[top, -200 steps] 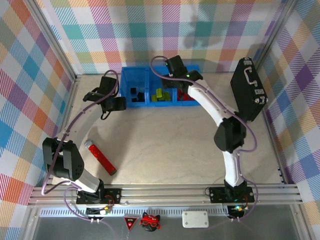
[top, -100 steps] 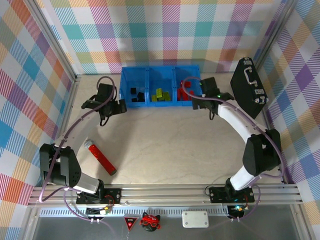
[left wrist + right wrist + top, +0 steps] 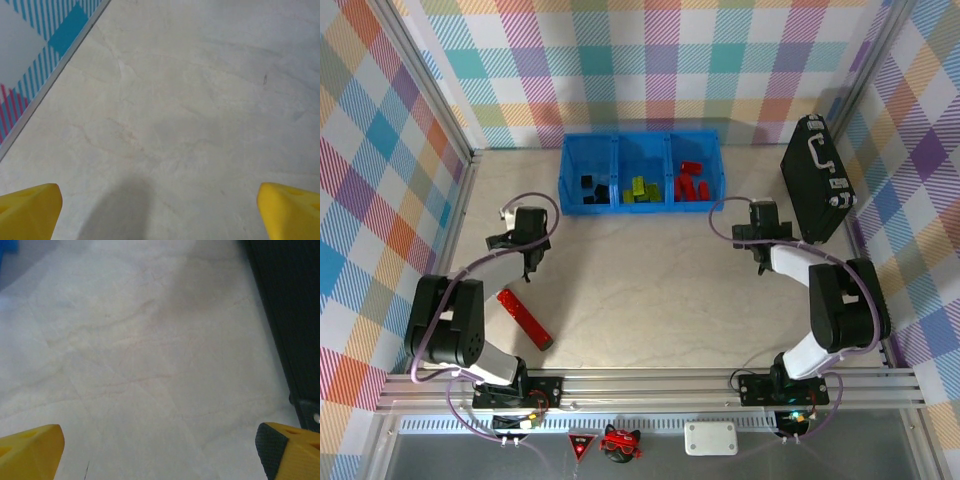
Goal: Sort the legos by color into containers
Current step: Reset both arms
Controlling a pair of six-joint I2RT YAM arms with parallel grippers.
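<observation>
— Where do the legos stand?
— All lie in the containers (image 3: 640, 143) at the table's (image 3: 650, 285) far edge: black legos (image 3: 592, 186) in the left bin, green legos (image 3: 641, 187) in the middle, red legos (image 3: 692, 184) on the right.
— And the arms?
— Both are low over bare table, apart from the bins. The left gripper (image 3: 160, 210) and right gripper (image 3: 160, 450) gape wide, holding nothing. A black briefcase (image 3: 815, 180) lies beside the right arm, and a red bar (image 3: 525, 318) lies near the left.

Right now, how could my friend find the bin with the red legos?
Look at the far edge of the table for the row of three joined blue bins. Take the right-hand bin, nearest the black briefcase. It alone holds red legos; its neighbours hold green legos and black legos.
</observation>
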